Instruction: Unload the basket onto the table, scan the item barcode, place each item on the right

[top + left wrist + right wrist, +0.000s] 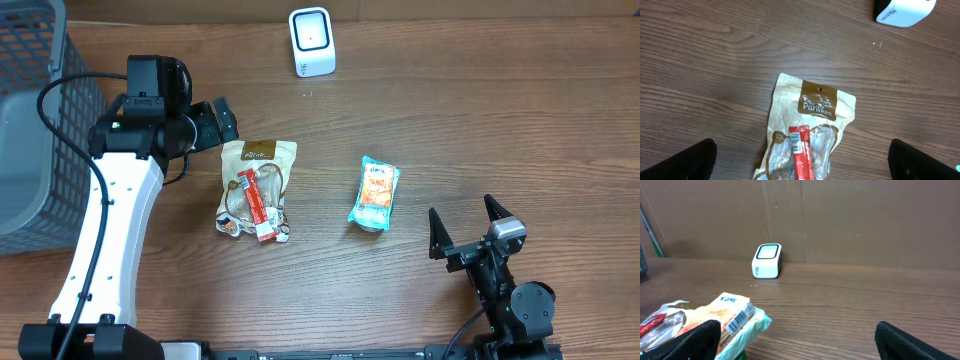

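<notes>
"Tan pouch (258, 185): how does the left gripper (225, 122) stand to it?"

"Jaws wide apart, holding nothing. It hangs just off the pouch's top edge, and its wrist camera looks down on the brown label with one dark fingertip in each lower corner. A red stick pack (801, 155) lies on the pouch, with a white patch at its upper end that looks like a barcode."

"And the right gripper (466, 225)?"

"Also spread open and empty, near the front edge of the wooden table (500, 120). Ahead and to its left, a teal and orange packet (375, 193) lies flat, apart from the pouch. Its barcode (740, 316) faces the right wrist camera."

"Anything further out?"

"A white scanner (311, 40) stands upright at the far edge, apart from both items. A grey wire basket (30, 100) sits at the left edge, beside the left arm."
</notes>
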